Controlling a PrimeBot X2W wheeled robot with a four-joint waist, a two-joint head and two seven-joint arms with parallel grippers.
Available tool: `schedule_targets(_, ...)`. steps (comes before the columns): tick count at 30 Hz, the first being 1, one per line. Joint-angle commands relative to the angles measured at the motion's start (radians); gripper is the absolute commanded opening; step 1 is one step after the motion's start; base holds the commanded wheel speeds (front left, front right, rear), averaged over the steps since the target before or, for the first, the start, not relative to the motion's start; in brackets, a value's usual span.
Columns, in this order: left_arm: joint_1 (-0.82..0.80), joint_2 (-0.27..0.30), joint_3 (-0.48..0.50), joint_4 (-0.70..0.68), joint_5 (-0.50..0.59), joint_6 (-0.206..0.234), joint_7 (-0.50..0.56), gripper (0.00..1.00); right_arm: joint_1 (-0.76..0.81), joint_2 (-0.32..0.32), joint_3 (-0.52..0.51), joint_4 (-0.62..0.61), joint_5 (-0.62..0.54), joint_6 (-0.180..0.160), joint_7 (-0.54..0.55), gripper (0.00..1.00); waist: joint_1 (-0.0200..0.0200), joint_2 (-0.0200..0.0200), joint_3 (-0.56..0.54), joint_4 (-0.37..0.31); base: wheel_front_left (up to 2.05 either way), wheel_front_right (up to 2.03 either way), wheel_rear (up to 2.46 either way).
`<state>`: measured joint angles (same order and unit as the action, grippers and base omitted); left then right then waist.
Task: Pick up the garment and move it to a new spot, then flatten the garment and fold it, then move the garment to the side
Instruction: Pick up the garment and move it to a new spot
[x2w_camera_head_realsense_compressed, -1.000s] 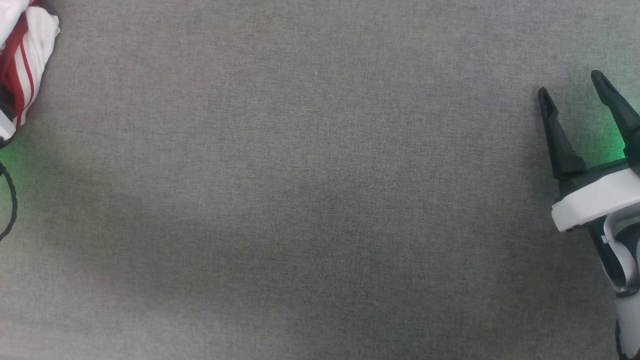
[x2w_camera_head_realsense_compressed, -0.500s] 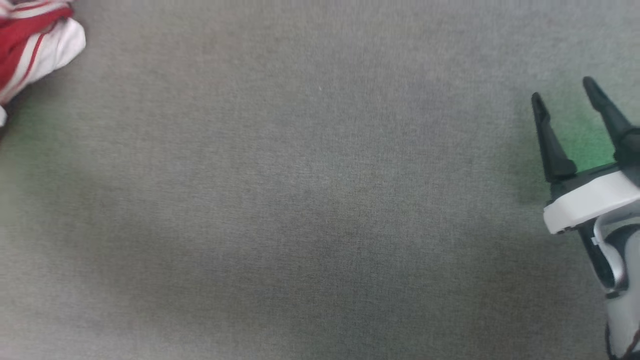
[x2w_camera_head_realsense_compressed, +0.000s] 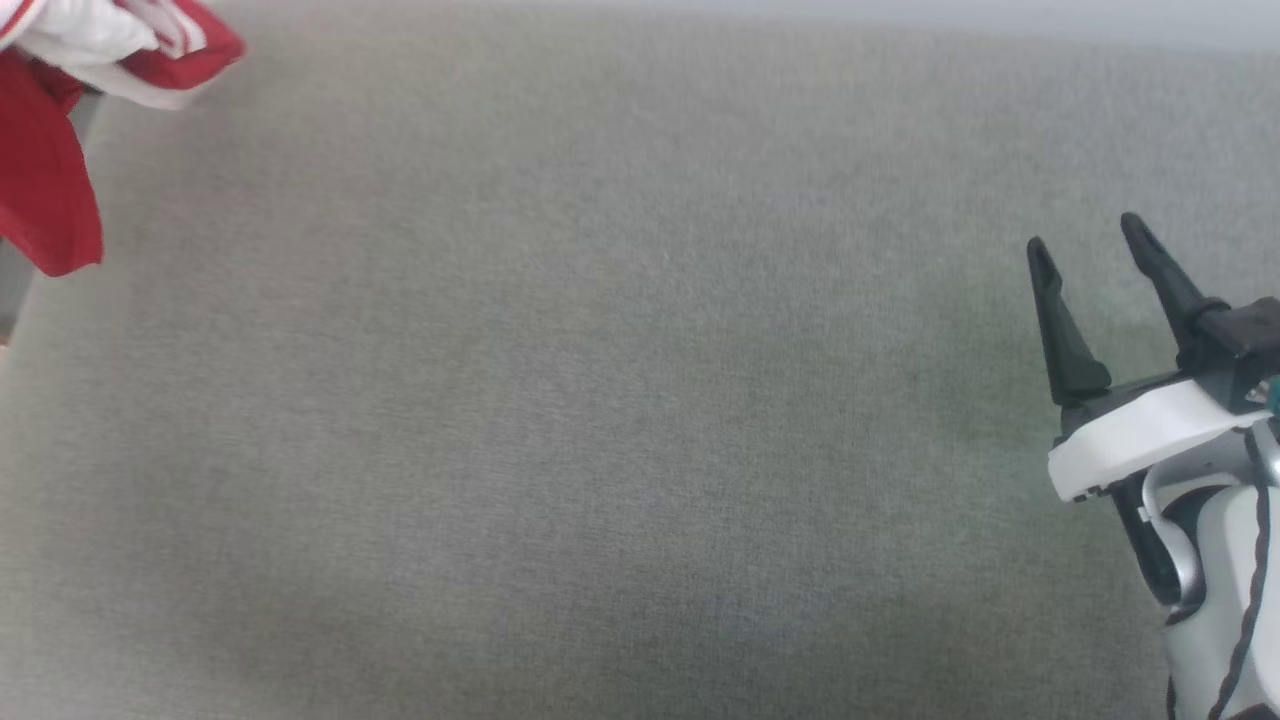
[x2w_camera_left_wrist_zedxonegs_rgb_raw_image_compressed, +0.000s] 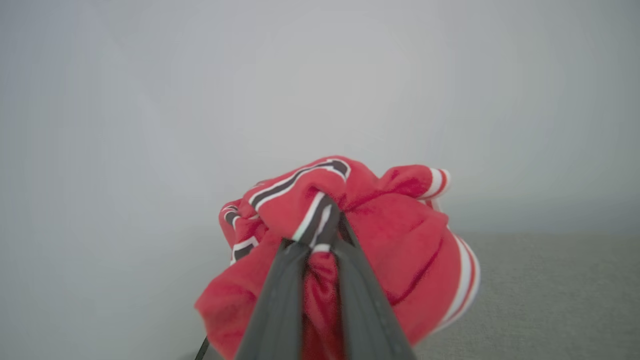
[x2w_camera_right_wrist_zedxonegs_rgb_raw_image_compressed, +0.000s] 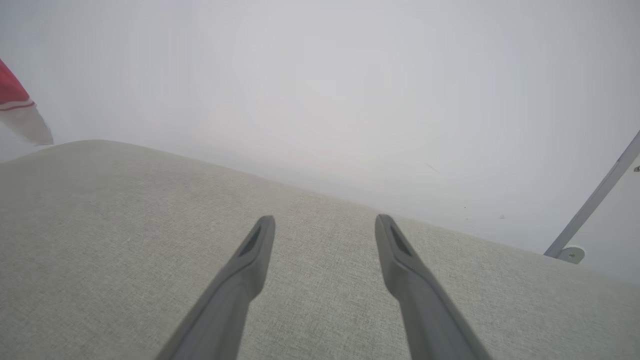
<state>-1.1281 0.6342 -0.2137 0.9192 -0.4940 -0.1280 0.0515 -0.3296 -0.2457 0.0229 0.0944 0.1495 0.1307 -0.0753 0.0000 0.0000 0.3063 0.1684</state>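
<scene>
The garment (x2w_camera_head_realsense_compressed: 50, 180), a red jersey with white panels and striped trim, hangs bunched at the top left corner of the head view, lifted off the grey cloth-covered table (x2w_camera_head_realsense_compressed: 600, 400). In the left wrist view my left gripper (x2w_camera_left_wrist_zedxonegs_rgb_raw_image_compressed: 322, 220) is shut on a fold of the garment (x2w_camera_left_wrist_zedxonegs_rgb_raw_image_compressed: 400, 235), which wraps around both fingers. A corner of the garment (x2w_camera_right_wrist_zedxonegs_rgb_raw_image_compressed: 17, 112) also shows at the far left of the right wrist view. My right gripper (x2w_camera_head_realsense_compressed: 1085, 240) hovers open over the table's right side with nothing between its fingers (x2w_camera_right_wrist_zedxonegs_rgb_raw_image_compressed: 250, 260).
The table's far edge (x2w_camera_head_realsense_compressed: 800, 20) runs along the top of the head view, with a pale wall behind it. A thin grey metal rod (x2w_camera_right_wrist_zedxonegs_rgb_raw_image_compressed: 595, 200) on a small foot stands beyond the table at the right of the right wrist view.
The head camera has tilted, shifting the whole picture down. My left gripper has shut on the garment and lifted it; it now hangs higher. The right gripper stays open.
</scene>
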Motion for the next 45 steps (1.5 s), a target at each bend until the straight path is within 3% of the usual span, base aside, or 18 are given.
schedule_targets(1, 0.021, 0.019, -0.012, -0.060, -0.013, -0.002, 0.018, 0.00, 0.016, 0.011, -0.006, 0.008, 0.004, 0.000, -0.011, 1.00, 0.0000, 0.0000, -0.044, 0.011, 0.00, 0.00, 0.00)
schedule_targets(7, 0.092, 0.065, -0.023, -0.288, -0.042, 0.002, 0.111, 0.00, 0.029, 0.028, -0.023, 0.027, 0.010, 0.000, -0.032, 1.00, 0.0000, 0.0000, -0.093, 0.008, 0.00, 0.00, 0.00)
schedule_targets(11, 0.162, 0.090, -0.013, -0.461, -0.067, 0.033, 0.186, 0.00, 0.029, 0.040, -0.037, 0.036, 0.010, 0.000, -0.042, 1.00, 0.0000, 0.0000, -0.110, -0.017, 0.00, 0.00, 0.00)
schedule_targets(16, 0.256, 0.114, -0.007, -0.713, -0.085, 0.105, 0.291, 0.00, 0.016, 0.047, -0.056, 0.041, 0.009, 0.000, -0.058, 1.00, 0.0000, 0.0000, -0.109, -0.076, 0.00, 0.00, 0.00)
schedule_targets(17, 0.256, 0.114, -0.007, -0.713, -0.085, 0.105, 0.291, 0.00, 0.016, 0.047, -0.056, 0.041, 0.009, 0.000, -0.058, 1.00, 0.0000, 0.0000, -0.109, -0.076, 0.00, 0.00, 0.00)
schedule_targets(22, 0.319, 0.122, -0.018, -0.930, -0.093, 0.164, 0.386, 0.00, 0.003, 0.061, -0.080, 0.054, 0.013, 0.000, -0.078, 1.00, 0.0000, 0.0000, -0.094, -0.161, 0.00, 0.00, 0.00)
schedule_targets(27, 0.331, 0.100, -0.065, -1.076, -0.077, 0.193, 0.458, 0.00, -0.006, 0.076, -0.105, 0.074, 0.015, 0.000, -0.105, 1.00, 0.0000, 0.0000, -0.074, -0.255, 0.00, 0.00, 0.00)
schedule_targets(36, 0.255, -0.002, -0.191, -1.151, -0.071, 0.181, 0.534, 0.00, -0.024, 0.113, -0.127, 0.121, 0.020, 0.000, -0.146, 1.00, 0.0000, 0.0000, -0.031, -0.396, 0.00, 0.00, 0.00)
schedule_targets(45, 0.324, -0.081, -0.300, -1.099, -0.097, 0.177, 0.571, 0.00, -0.020, 0.142, -0.137, 0.165, 0.025, 0.000, -0.175, 1.00, 0.0000, 0.0000, -0.004, -0.437, 0.00, 0.00, 0.00)
